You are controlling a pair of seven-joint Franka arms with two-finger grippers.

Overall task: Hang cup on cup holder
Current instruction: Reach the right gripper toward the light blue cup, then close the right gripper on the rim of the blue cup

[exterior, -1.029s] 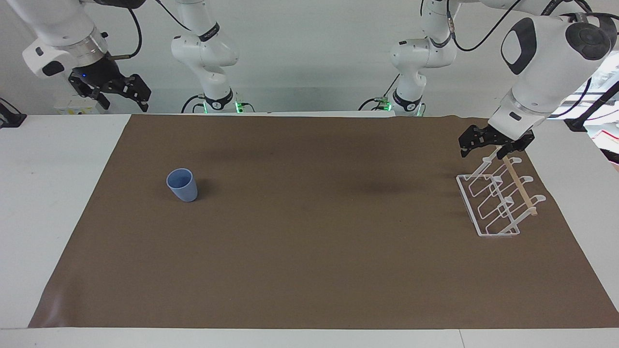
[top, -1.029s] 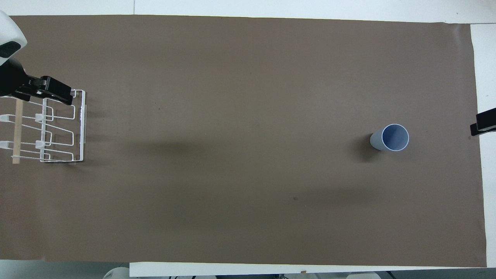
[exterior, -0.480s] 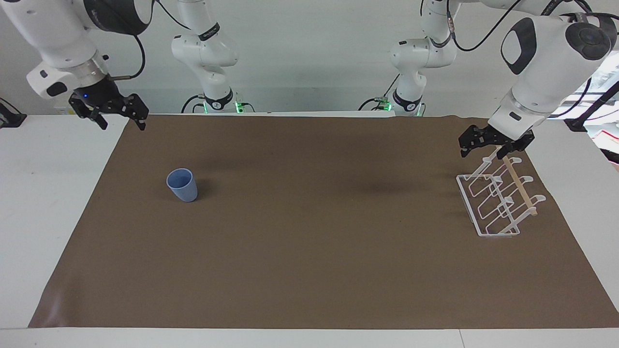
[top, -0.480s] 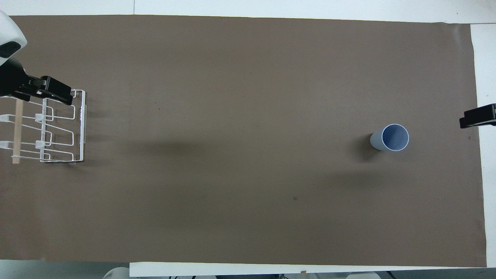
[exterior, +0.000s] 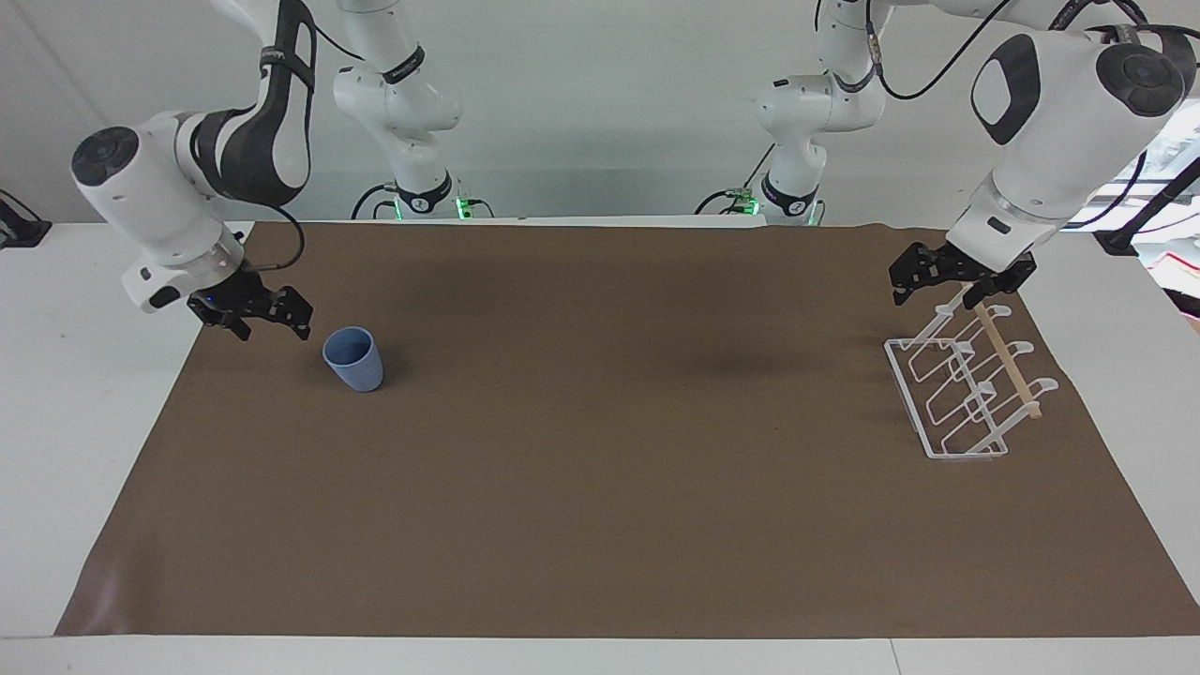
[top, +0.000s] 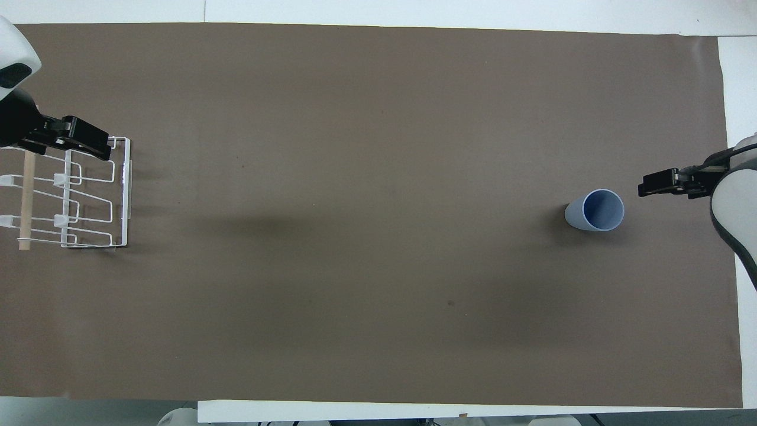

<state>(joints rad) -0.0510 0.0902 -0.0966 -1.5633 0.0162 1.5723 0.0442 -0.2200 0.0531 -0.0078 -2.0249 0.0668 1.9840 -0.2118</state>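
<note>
Since a second ago my right tool (exterior: 272, 323) has dropped from high over the bench (exterior: 56, 394) corner to just beside the cup (exterior: 353, 358), fingers spread, holding nothing. Cup: matte blue, tapered, upright on brown mat (exterior: 600, 487), about 9 o'clock in the facing view. Left tool (exterior: 956, 272) waits over the white wire cup holder (exterior: 956, 398) at 3 o'clock, its fingers spread wide.

A brown paper sheet (exterior: 600, 487) lies flat across the white table (exterior: 84, 394), covering nearly all of it and leaving bare white strips at both ends and along the edges. Soft shadows fall on the sheet near its middle. A plain pale wall (exterior: 600, 112) rises at the table's edge.
</note>
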